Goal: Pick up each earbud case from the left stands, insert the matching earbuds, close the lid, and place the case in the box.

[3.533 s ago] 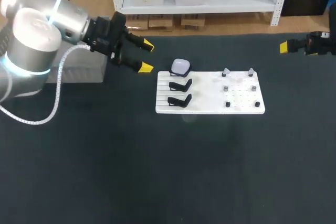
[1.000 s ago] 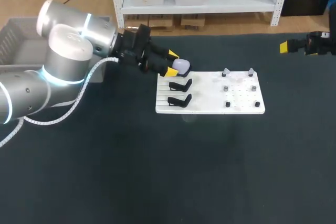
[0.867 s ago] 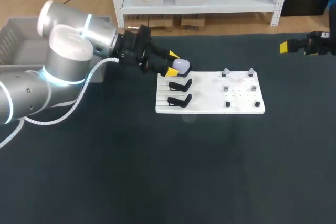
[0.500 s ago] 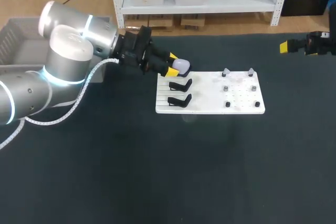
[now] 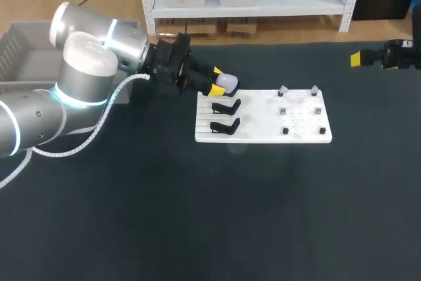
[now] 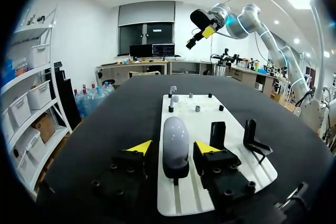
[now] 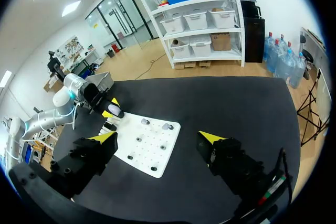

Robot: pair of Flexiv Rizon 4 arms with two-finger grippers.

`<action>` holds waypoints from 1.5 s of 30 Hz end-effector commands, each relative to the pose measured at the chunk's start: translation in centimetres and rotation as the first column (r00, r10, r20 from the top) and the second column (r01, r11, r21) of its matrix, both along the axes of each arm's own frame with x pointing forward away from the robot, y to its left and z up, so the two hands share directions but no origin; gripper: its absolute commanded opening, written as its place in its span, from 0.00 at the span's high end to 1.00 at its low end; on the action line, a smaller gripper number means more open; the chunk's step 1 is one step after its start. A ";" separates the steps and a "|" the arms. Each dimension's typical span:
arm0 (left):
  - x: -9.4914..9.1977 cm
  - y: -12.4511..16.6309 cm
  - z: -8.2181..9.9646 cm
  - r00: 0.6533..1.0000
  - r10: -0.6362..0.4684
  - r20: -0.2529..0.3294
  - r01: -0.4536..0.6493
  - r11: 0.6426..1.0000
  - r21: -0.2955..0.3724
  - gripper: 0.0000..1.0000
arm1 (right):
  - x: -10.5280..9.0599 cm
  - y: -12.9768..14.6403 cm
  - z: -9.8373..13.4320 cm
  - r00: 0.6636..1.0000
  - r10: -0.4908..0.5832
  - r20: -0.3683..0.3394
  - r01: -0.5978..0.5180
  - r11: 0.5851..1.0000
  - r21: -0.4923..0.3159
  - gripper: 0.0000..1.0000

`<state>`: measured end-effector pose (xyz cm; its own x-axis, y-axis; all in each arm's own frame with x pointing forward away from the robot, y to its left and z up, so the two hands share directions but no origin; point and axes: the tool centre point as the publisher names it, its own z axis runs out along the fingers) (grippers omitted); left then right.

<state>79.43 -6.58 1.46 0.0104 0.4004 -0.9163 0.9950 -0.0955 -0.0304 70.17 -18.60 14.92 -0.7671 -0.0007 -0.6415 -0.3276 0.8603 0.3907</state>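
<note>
A white earbud case (image 5: 227, 82) (image 6: 175, 140) rests upright on the rearmost black stand of the white board (image 5: 263, 133). My left gripper (image 5: 216, 79) (image 6: 173, 148) straddles it, one yellow tip on each side, a narrow gap showing at both; it is half open and closing. Two more black stands (image 5: 225, 106) (image 5: 225, 126) in front of it are bare. Small earbuds (image 5: 283, 90) (image 5: 314, 89) perch on pegs at the board's far right part. My right gripper (image 5: 375, 60) (image 7: 158, 137) hangs wide open high over the table's far right, holding nothing.
A grey box (image 5: 20, 57) stands at the table's far left, behind my left arm. Several dark pegs (image 5: 285, 131) dot the board's right half. Dark tabletop stretches in front of the board.
My left gripper's fingers have drawn closer together around the case. The arm has moved towards the case and lower, and the right arm has kept still.
</note>
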 end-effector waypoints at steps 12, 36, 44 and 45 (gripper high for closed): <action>0.0 0.2 -0.2 1.000 -0.012 -0.003 0.012 1.000 -0.004 1.00 | 0.0 0.0 0.0 1.000 -0.001 0.000 0.001 1.000 -0.002 0.00; -3.0 0.8 12.5 0.995 -0.041 0.089 0.065 0.958 -0.281 1.00 | 0.0 0.0 0.0 1.000 -0.001 0.000 0.001 1.000 -0.002 0.00; -5.5 0.0 13.4 0.997 -0.082 -0.013 0.075 0.958 -0.275 1.00 | 0.0 0.0 0.0 1.000 -0.001 0.000 0.001 1.000 -0.002 0.00; -5.8 0.0 13.4 0.996 -0.083 -0.021 0.074 0.959 -0.275 1.00 | 0.0 0.0 0.0 1.000 -0.001 0.000 0.001 1.000 -0.002 0.00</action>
<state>74.54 -6.74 14.76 0.0028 0.1299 -0.9915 0.9760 -0.2164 -0.0256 70.17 -18.60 14.92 -0.7671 -0.0007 -0.6415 -0.3276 0.8603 0.3907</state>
